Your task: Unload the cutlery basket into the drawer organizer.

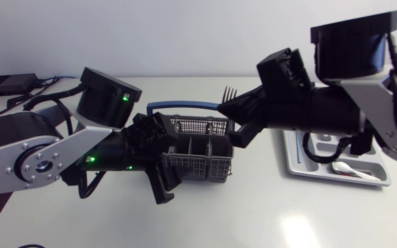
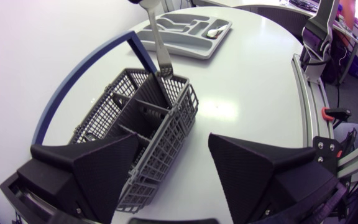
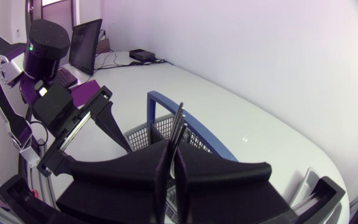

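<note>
The right gripper (image 1: 234, 116) hangs over the basket (image 1: 200, 157) and pinches a fork (image 1: 229, 91) from two sides. In the head view only the tines show, sticking up past the fingers, and the gripper hides the rest. From the right wrist the fork (image 3: 178, 127) is edge-on, a thin strip with both pads (image 3: 229, 171) pressed against it, and its lower part is lost behind them. From the left wrist the fork's shaft (image 2: 160, 43) comes down to the basket's (image 2: 135, 124) far compartment. Its upper part runs out of view, and I cannot tell whether its tip sits inside the compartment or just at the rim. The left gripper (image 2: 173, 140) is spread wide and low at the basket's near end. One finger (image 2: 86, 168) is just beside the basket's corner, though whether it touches is not clear, and the other (image 2: 266, 168) is well apart over bare table (image 2: 247, 93). The basket's blue handle (image 1: 185, 107) stands upright, partly masked by both arms in the head view. The organizer (image 1: 291, 162) lies well apart from the basket on the right arm's side, much of it covered by that arm. A white spoon (image 1: 350, 169) lies in one of its compartments, and the left wrist view also shows the organizer (image 2: 191, 50) and spoon (image 2: 215, 32), small and far off. Other basket contents are hard to make out through the mesh.
</note>
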Controlling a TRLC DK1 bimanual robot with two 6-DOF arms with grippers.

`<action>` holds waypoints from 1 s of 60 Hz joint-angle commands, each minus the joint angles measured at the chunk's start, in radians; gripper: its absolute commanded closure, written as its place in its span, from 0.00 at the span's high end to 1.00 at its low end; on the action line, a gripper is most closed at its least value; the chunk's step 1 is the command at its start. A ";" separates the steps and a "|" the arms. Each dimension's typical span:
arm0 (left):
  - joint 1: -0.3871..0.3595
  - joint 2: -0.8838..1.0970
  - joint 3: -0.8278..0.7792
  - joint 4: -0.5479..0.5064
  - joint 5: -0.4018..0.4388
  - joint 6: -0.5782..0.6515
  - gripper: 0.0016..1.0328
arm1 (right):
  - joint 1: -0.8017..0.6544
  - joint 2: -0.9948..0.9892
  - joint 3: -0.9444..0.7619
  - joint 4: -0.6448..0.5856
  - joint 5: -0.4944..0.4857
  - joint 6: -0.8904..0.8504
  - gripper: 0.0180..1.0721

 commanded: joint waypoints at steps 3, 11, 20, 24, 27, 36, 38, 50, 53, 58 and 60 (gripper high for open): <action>-0.035 0.046 0.066 0.023 0.007 0.021 0.82 | -0.037 -0.056 0.018 -0.041 -0.053 0.033 0.06; -0.073 0.109 0.119 0.041 0.031 0.024 0.85 | -0.091 -0.104 -0.005 -0.068 -0.134 0.041 0.06; -0.081 0.178 0.188 0.043 0.096 0.022 0.86 | -0.155 -0.142 -0.024 -0.098 -0.232 0.050 0.06; -0.081 0.208 0.216 0.046 0.139 0.022 0.86 | -0.200 -0.154 -0.028 -0.116 -0.314 0.059 0.06; -0.079 0.221 0.228 0.054 0.163 0.022 0.86 | -0.220 -0.161 -0.028 -0.128 -0.357 0.062 0.06; -0.072 0.267 0.279 0.054 0.248 0.004 0.86 | -0.241 -0.174 -0.050 -0.140 -0.426 0.068 0.06; -0.072 0.275 0.288 0.054 0.262 0.001 0.86 | -0.243 -0.177 -0.054 -0.140 -0.435 0.071 0.06; -0.064 0.315 0.323 0.049 0.363 -0.022 0.83 | -0.249 -0.188 -0.063 -0.137 -0.492 0.105 0.06; -0.061 0.320 0.325 0.044 0.387 -0.022 0.81 | -0.256 -0.190 -0.067 -0.137 -0.515 0.111 0.06; -0.055 0.321 0.320 0.032 0.436 -0.022 0.74 | -0.259 -0.193 -0.071 -0.131 -0.539 0.134 0.06; -0.053 0.321 0.316 0.027 0.455 -0.022 0.69 | -0.259 -0.196 -0.073 -0.131 -0.542 0.136 0.06</action>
